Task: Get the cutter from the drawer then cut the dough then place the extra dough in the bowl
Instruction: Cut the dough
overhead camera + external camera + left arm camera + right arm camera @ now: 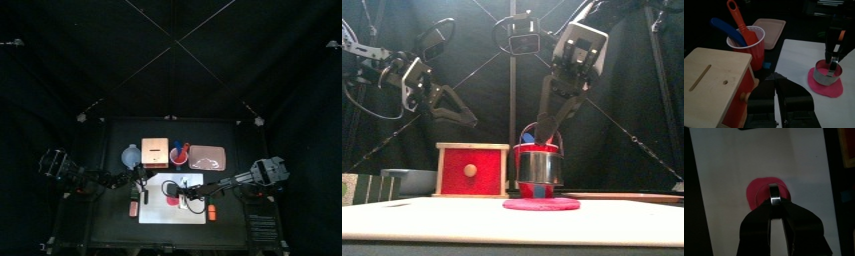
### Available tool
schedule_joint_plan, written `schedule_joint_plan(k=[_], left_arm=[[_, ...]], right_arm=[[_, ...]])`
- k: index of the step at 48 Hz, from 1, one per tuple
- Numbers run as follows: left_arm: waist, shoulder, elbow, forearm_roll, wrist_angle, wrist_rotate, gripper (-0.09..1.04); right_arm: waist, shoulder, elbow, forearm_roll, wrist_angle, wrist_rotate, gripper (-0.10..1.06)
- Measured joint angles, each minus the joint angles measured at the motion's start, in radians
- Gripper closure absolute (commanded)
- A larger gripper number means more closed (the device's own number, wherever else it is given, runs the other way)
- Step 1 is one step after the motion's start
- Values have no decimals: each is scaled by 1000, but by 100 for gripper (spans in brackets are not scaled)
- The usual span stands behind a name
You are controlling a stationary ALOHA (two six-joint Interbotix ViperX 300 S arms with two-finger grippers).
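White cutting board (804,55) carries pink dough (835,90); the right gripper (775,203) pinches the metal cutter (825,75) by its handle there. The left gripper (779,82) seems closed and empty.

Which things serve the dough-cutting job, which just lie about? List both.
Job: round metal cutter, flat red dough disc, white cutting board, blue-grey two-handled bowl, pale wooden box with red drawer front.
Idle: red cup of toy knives, flat pink tray.
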Motion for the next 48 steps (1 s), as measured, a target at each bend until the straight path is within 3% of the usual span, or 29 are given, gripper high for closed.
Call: schedule_joint_plan(k=[21, 25, 34, 43, 48], left_arm=[[0, 0, 12, -18, 0, 0, 61], [0, 0, 12, -18, 0, 2, 61], [-2, 0, 15, -18, 0, 2, 61], [-2, 2, 17, -6, 2, 11, 61], [-9, 15, 17, 54, 17, 14, 61]], right_arm=[[2, 41, -25, 25, 6, 0, 45], [2, 41, -26, 20, 8, 0, 36], [2, 43, -28, 21, 11, 0, 5], [2, -3, -23, 8, 11, 2, 3], [8, -95, 54, -12, 2, 21, 3]])
